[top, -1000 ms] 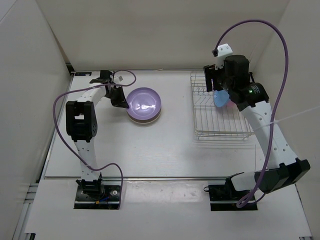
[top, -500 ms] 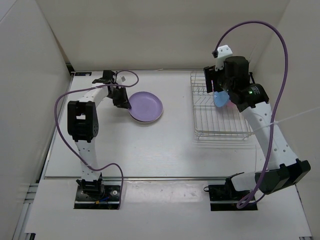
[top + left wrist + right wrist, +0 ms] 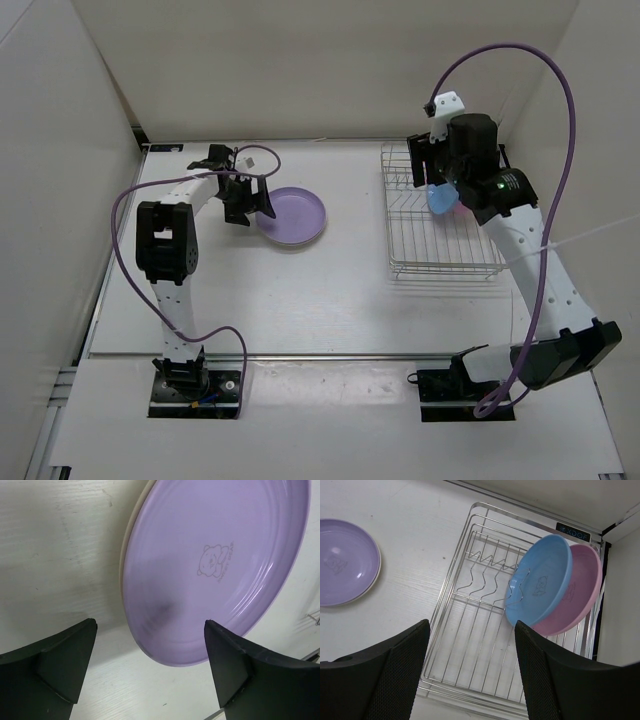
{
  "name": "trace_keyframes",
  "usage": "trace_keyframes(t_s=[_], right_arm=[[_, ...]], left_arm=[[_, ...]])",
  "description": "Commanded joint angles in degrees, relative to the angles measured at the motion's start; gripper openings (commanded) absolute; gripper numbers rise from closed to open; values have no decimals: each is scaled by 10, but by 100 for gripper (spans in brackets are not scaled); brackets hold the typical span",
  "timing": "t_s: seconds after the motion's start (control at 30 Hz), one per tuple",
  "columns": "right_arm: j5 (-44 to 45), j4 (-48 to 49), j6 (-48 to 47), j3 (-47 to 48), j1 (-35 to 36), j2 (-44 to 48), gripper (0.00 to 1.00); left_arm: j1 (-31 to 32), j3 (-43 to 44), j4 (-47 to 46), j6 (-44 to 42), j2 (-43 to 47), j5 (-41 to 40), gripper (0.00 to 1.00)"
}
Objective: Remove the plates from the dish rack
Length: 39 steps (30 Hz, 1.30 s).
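Observation:
The lilac plate (image 3: pixel 295 214) lies flat on the cream-white plate (image 3: pixel 128 550), left of the table's middle. My left gripper (image 3: pixel 251 206) stands open at the lilac plate's left rim; in the left wrist view (image 3: pixel 149 628) both fingers are spread wide with the plate's rim between them. The blue plate (image 3: pixel 540 585) and the pink plate (image 3: pixel 581 587) lean upright together at the far right end of the dish rack (image 3: pixel 470 645). My right gripper (image 3: pixel 471 627) hovers open above the rack (image 3: pixel 440 262), apart from the blue plate (image 3: pixel 438 200).
White walls close in the table at the back and on both sides. A purple cable (image 3: pixel 122 225) loops off the left arm, another (image 3: pixel 565 110) arcs above the right arm. The rack's left slots hold nothing.
My left gripper has opened and let go of the lilac plate, which has dropped flat onto the cream-white plate. The right arm has not moved.

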<state>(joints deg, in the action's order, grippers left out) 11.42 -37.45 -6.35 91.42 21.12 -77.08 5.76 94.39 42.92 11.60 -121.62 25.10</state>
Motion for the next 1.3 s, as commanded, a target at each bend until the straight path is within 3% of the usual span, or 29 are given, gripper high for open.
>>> trace_keyframes(t_s=[0.0,0.2,0.43,0.67,0.83,1.27], right_arm=[[-7,22,6,-1,0,23,73],[24,53,-41,-29,0,-7,74],[239,149,-176,-34,-27,-168,70],[266,161,-197,75,-46,-283,70],[293,166,-212,106,-46,-307,70],[334,192,-267,130,-69,-351,67]], left_arm=[[3,-3,-4,-10,24,12,100],[3,-8,23,-42,60,-5,100],[3,-15,55,-75,176,-81,100],[-23,-10,91,-93,306,-149,100],[-35,-83,76,-106,378,-165,100],[-45,-113,60,-106,388,-140,100]])
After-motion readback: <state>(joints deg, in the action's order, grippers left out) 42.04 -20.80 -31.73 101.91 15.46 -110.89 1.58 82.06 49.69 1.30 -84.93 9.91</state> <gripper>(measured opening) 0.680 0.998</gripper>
